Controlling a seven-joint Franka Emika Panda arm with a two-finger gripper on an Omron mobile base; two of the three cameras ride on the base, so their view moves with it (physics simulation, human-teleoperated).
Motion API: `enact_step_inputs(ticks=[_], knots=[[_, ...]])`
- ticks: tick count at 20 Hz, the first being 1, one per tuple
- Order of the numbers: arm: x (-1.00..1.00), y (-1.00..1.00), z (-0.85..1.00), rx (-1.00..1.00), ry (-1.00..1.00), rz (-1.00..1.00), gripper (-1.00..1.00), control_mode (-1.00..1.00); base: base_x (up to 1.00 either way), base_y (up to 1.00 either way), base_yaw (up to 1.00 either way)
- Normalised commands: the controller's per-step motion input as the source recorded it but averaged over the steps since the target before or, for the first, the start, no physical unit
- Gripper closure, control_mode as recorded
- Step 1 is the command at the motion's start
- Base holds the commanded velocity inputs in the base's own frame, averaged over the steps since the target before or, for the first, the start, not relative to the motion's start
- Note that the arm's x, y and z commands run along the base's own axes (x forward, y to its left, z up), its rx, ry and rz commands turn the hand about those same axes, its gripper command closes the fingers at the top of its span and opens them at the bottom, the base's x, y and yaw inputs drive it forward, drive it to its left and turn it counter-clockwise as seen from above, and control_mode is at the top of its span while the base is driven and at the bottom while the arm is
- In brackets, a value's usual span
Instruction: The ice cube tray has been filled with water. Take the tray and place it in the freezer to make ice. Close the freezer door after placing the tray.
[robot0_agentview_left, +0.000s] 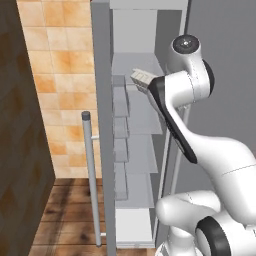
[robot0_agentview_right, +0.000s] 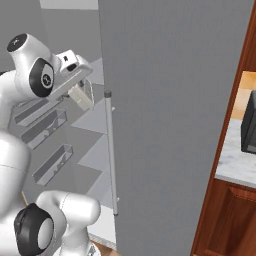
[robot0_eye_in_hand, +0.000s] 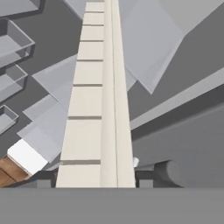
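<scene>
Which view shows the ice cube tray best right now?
The hand view: the ice cube tray runs lengthwise away from the claw, cells visible. The left base view shows its end past the arm; the right base view, a small piece.

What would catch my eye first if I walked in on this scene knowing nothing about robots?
Probably the big white robot arm reaching from the lower right into the open freezer, a tall grey compartment with white shelves. Next, the pale ice cube tray clamped in its gripper, running long and narrow up the middle of the hand view with its square cells in a row. The freezer door stands open at the left, its clear bins facing the shelves.
</scene>
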Motion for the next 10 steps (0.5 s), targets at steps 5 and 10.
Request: enact_step_inputs(ticks=[5, 10], knots=[[0.28, 0.09, 0.0, 0.0, 0.0, -0.02, 1.0, -1.0, 0.0, 0.0, 0.0], [0.3, 0.12, 0.0, 0.0, 0.0, -0.01, 1.0, -1.0, 0.0, 0.0, 0.0]])
